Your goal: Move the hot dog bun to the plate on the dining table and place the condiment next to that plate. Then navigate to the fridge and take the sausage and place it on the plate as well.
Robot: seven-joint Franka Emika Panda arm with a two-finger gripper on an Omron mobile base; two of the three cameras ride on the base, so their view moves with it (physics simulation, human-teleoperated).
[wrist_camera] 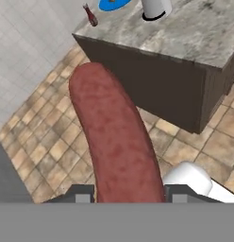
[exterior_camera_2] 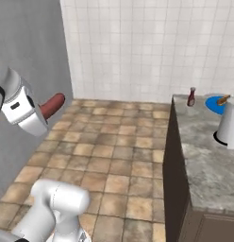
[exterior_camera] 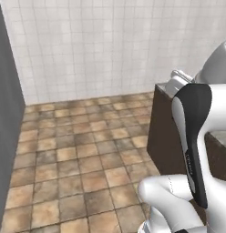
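Note:
My gripper [wrist_camera: 130, 194] is shut on the reddish-brown sausage [wrist_camera: 114, 137], which sticks out lengthwise between the fingers, high above the tiled floor. In the right base view the sausage [exterior_camera_2: 53, 105] juts from the hand at the left. The dining table [exterior_camera_2: 204, 160] stands to the right, apart from the hand. At its far end lies the blue plate [exterior_camera_2: 213, 105] with the hot dog bun [exterior_camera_2: 223, 99] on it. The condiment [exterior_camera_2: 191, 97], a small dark red bottle, stands upright just left of the plate. The hand view shows table [wrist_camera: 185, 33], plate [wrist_camera: 109, 4] and condiment [wrist_camera: 91, 15] ahead.
A white paper towel roll [exterior_camera_2: 229, 124] stands on the table near the plate. A tall grey wall rises at the left. Brown floor tiles [exterior_camera_2: 114, 146] stretch between it and the table's dark base [exterior_camera: 162, 136]; a white tiled wall is behind.

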